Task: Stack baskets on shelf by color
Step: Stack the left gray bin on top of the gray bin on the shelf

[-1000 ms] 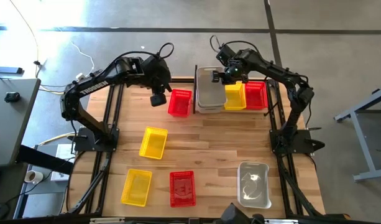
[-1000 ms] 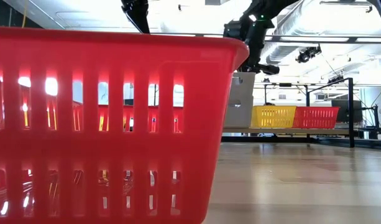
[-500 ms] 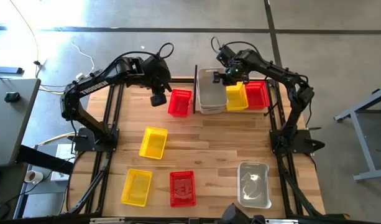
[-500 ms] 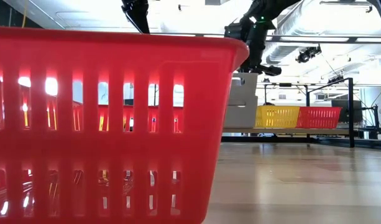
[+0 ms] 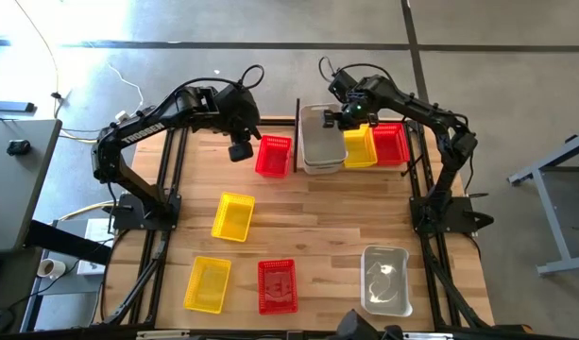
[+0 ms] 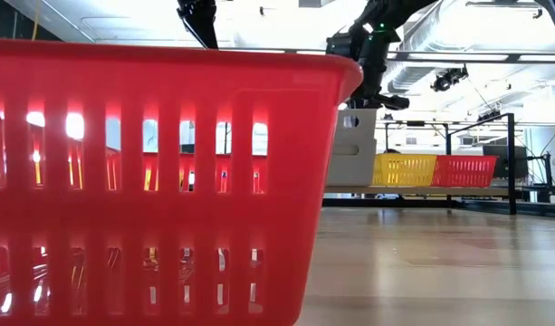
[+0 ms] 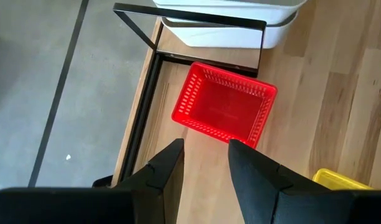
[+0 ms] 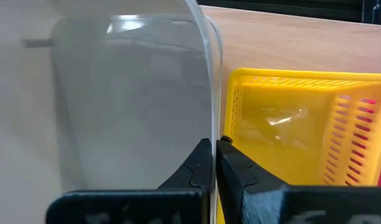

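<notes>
Clear basket in the pinched-shut right gripper, now lower onto the clear stack; left gripper half-open, empty.

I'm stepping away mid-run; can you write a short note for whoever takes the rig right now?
Right hand: shut on the rim of a clear basket, holding it over the clear one already at the shelf's left end.
Left hand: open, empty, hovering above the red basket just left of the shelf.
Done: a yellow basket and a red basket sit on the shelf beside the clear ones.
Left: seat the held clear basket. Still on the table: two yellow, the front red, that red by the shelf, one clear.
</notes>
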You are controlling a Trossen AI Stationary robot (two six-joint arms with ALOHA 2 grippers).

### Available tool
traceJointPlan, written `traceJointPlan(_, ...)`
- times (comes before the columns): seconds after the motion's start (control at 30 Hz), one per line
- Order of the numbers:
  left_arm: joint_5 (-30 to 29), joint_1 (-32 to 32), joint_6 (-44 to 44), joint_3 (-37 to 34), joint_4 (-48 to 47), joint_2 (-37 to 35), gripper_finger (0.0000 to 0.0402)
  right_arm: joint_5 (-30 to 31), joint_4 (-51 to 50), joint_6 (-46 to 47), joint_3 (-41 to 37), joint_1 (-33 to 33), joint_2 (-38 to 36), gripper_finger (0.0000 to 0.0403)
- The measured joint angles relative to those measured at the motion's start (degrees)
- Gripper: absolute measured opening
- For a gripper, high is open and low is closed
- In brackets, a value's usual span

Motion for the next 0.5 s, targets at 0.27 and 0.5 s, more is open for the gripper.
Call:
traceJointPlan(0.27,0.0,0.0,0.0,0.0,0.0,0.0,0.0115,-0.2,0.3,-1.4,0.0,0.0,0.0,0.0008)
traceJointPlan(0.5,-0.2,0.0,0.0,0.0,0.0,0.0,0.0115,-1.0,1.8,-3.4,0.0,0.3,0.0,0.0058)
